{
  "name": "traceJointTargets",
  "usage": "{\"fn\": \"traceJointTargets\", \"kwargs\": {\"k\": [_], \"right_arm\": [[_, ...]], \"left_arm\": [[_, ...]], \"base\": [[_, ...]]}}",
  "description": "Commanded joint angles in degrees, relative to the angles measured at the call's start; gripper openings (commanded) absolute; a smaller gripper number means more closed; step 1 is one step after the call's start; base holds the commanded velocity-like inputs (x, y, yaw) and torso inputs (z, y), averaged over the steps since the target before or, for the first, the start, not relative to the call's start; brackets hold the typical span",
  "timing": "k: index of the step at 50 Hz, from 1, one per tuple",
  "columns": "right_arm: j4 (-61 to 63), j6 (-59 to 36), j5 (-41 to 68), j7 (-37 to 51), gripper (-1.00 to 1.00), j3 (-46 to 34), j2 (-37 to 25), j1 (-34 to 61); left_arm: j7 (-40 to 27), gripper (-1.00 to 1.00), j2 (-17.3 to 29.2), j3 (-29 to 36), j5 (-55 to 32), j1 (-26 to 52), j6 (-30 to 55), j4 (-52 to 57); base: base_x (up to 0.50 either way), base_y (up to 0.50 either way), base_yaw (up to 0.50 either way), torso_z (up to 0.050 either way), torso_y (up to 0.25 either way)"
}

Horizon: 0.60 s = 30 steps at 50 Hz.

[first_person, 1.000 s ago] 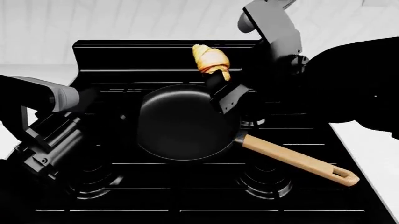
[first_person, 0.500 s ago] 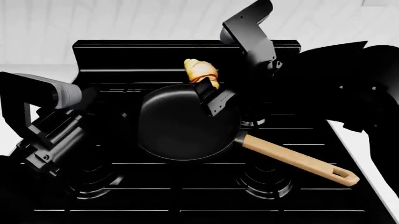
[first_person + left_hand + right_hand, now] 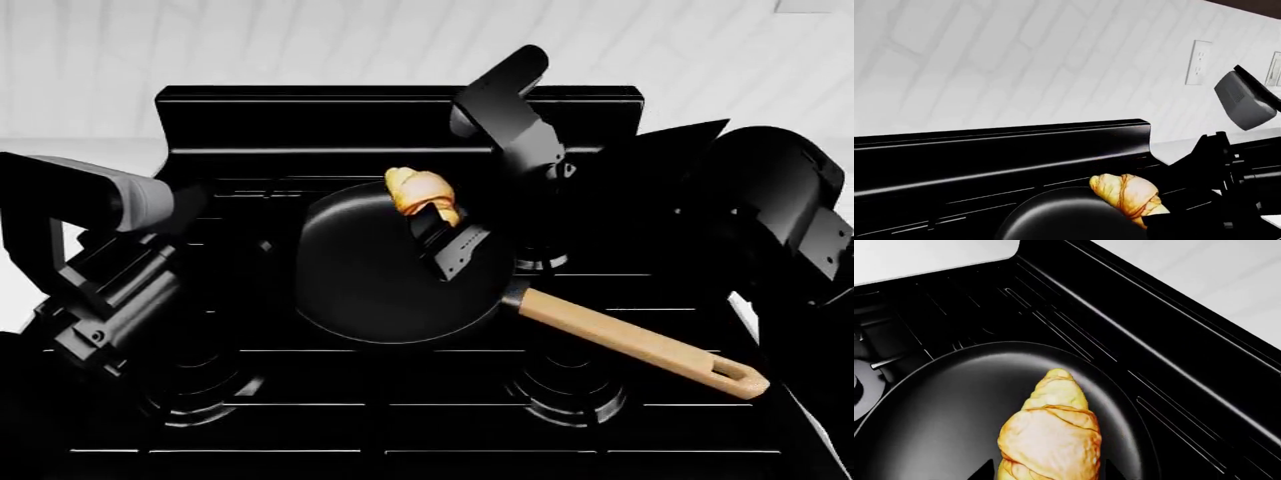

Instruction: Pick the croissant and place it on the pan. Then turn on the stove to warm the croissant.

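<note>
- The right gripper [image 3: 430, 222] is clamped on the croissant [image 3: 419, 193], gripping its lower end so that the pastry sticks up and out past the fingertips. Held like that, the free end hangs over the pan [image 3: 374, 270] and can be set down first.
- In the head view the croissant hangs over the pan's rim at about 1 o'clock of the pan's centre; whether it touches the metal cannot be told from there.
- The pan sits on the stove [image 3: 400, 410] with its wooden handle [image 3: 641, 345] pointing toward 4 o'clock. That leaves the bowl open to an arm coming from the right side.
- The left gripper [image 3: 94, 330] hangs low at about 8 o'clock of the pan, well apart from it and holding nothing; how wide it stands cannot be told. It looks parked by the stove's left side, likely for the knobs, which are in no view.
- The right wrist view shows the croissant [image 3: 1051, 432] over the pan floor [image 3: 954, 410], inside the rim, which the head view leaves unclear.
- The left wrist view gives a side look: the croissant [image 3: 1127, 196] is at rim level of the pan [image 3: 1054, 220], with the stove's back panel [image 3: 1001, 150] behind.
- By this reading, release comes next; the stove is not yet turned on.
</note>
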State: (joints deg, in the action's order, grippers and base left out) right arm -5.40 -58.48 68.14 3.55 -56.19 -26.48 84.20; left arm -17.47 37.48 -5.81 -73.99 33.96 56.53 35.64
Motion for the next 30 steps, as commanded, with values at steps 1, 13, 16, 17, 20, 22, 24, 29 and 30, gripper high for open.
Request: {"fn": "traceJointTargets", "kwargs": {"k": [1,13,16,17,20,22,24,29,30], "right_arm": [[0.1,-0.4,-1.1,-1.6,-1.0,-1.2,0.5,-0.1],[0.5,-0.9,-1.6,-3.2,-1.0,-2.8,0.9,0.0],[0.5,-0.9,-1.5,-3.3,-1.0,-2.9,0.9,0.0],[0.6,-0.9,-1.4,-3.4,-1.0,-2.8,0.9,-0.1],[0.6,-1.0,-1.3,-3.4,-1.0,-2.9,1.0,-0.1],[0.6,-1.1,-1.3,-3.4,-1.0,-3.0,1.0,-0.1],[0.5,-1.1,-1.3,-3.5,-1.0,-3.1,1.1,-0.1],[0.5,-1.2,-1.3,-3.7,-1.0,-3.3,1.2,0.0],[0.6,-1.2,-1.3,-3.7,-1.0,-3.3,1.2,0.0]], "left_arm": [[0.1,1.0,0.2,0.0,-0.1,0.1,-0.3,-0.1],[0.4,1.0,0.2,0.3,0.1,0.2,-0.7,-0.5],[0.4,1.0,0.2,0.3,0.1,0.0,-0.8,-0.5],[0.4,1.0,0.2,0.3,0.2,0.0,-0.9,-0.5],[0.4,1.0,0.2,0.3,0.1,-0.1,-0.9,-0.5],[0.5,1.0,0.3,0.3,0.1,-0.2,-1.0,-0.6],[0.4,1.0,0.3,0.3,0.1,-0.4,-1.0,-0.6],[0.3,1.0,0.5,0.2,0.0,-0.4,-1.2,-0.6],[0.4,1.0,0.5,0.2,0.0,-0.5,-1.2,-0.6]], "base": [[0.0,0.0,0.0,0.0,0.0],[0.0,0.0,0.0,0.0,0.0],[0.0,0.0,0.0,0.0,0.0],[0.0,0.0,0.0,0.0,0.0],[0.0,0.0,0.0,0.0,0.0],[0.0,0.0,0.0,0.0,0.0],[0.0,0.0,0.0,0.0,0.0],[0.0,0.0,0.0,0.0,0.0],[0.0,0.0,0.0,0.0,0.0]]}}
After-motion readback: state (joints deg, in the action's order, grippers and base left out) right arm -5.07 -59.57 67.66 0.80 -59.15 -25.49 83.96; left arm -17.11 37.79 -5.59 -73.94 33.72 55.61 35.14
